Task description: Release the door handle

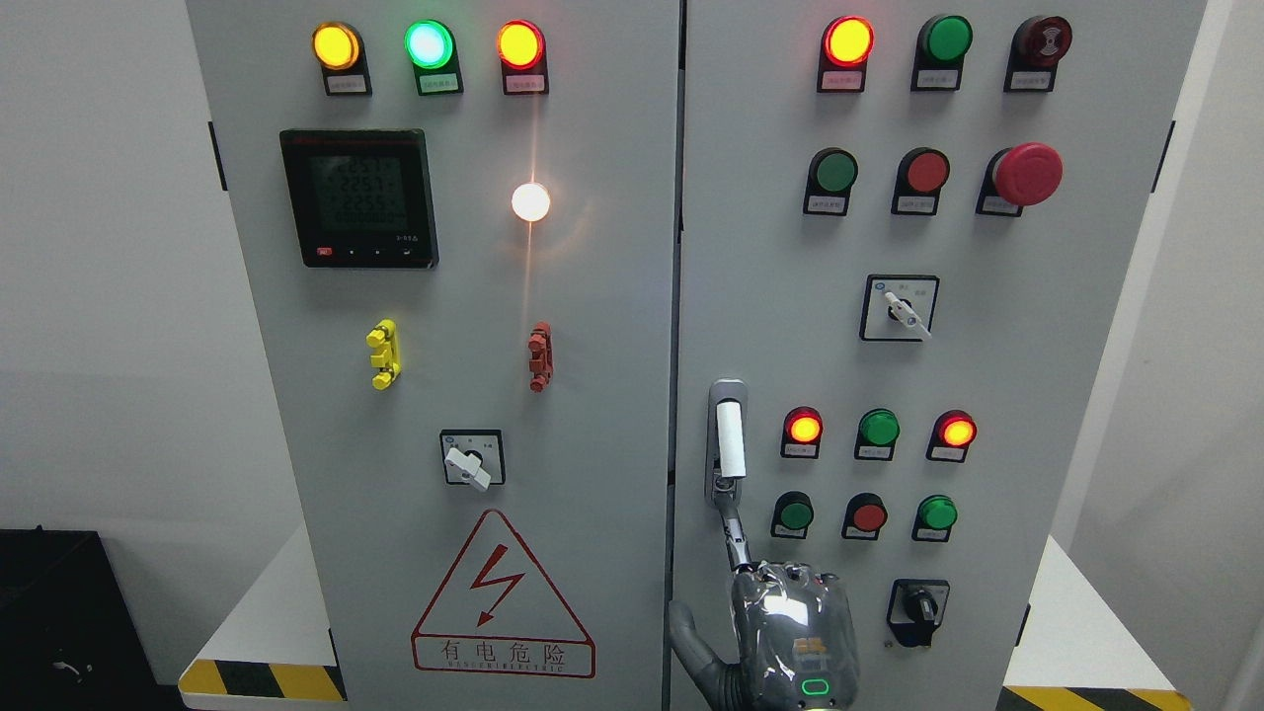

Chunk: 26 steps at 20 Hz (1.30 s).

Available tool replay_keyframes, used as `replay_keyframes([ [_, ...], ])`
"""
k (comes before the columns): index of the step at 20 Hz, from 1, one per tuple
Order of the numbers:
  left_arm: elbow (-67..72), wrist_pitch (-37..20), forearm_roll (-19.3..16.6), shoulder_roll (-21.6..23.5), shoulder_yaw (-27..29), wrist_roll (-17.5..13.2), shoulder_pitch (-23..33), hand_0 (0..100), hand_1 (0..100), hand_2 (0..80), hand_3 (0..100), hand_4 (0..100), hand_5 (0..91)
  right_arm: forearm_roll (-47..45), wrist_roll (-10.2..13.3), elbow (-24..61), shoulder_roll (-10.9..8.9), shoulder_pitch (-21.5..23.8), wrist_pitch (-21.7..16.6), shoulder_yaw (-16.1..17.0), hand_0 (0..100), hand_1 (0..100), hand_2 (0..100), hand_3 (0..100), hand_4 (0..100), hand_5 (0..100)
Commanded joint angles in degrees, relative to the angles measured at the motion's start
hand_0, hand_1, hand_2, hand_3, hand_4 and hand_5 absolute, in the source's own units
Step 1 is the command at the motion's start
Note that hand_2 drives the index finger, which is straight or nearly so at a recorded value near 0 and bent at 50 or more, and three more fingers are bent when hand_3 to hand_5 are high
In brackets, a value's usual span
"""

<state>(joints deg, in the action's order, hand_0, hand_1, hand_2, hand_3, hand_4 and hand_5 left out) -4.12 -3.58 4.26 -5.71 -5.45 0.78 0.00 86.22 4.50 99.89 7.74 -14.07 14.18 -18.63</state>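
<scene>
Nearest to us, one hand (790,632) rises from the bottom edge slightly right of centre. We cannot see which side its arm enters from, so we do not assign it left or right. Its back faces the camera, and one finger (733,533) extends upward, its tip touching the lower end of the door handle (729,441). The remaining fingers are hidden behind the hand, so we cannot tell how far it is open or whether anything is gripped. We judge this single contact to be the press that releases the handle.

The handle stands upright in its recess on the right door (1037,346), just beside the centre seam (679,296). This location gives the most leverage away from the hinges. Both doors appear closed and flush.
</scene>
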Motion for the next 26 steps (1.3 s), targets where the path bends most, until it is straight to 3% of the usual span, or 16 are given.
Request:
replay_keyframes([
  [1,-0.01,-0.02,-0.04,0.0,0.0,0.01,0.97,12,56,0.0,0,0,0.0,0.0,0.25,0.48,0.0,0.01,0.06,0.26,38,29,17,100,100,100],
  [13,-0.01,-0.02,0.04,0.0,0.0,0.01,0.97,12,56,0.0,0,0,0.0,0.0,0.25,1.79,0.0,-0.16,0.06,0.0,38,29,18,100,100,100],
  [26,-0.01,-0.02,0.05,0.0,0.0,0.01,0.97,12,56,0.0,0,0,0.0,0.0,0.51,2.94,0.0,-0.25,-0.03,-0.35,39,35,29,100,100,100],
])
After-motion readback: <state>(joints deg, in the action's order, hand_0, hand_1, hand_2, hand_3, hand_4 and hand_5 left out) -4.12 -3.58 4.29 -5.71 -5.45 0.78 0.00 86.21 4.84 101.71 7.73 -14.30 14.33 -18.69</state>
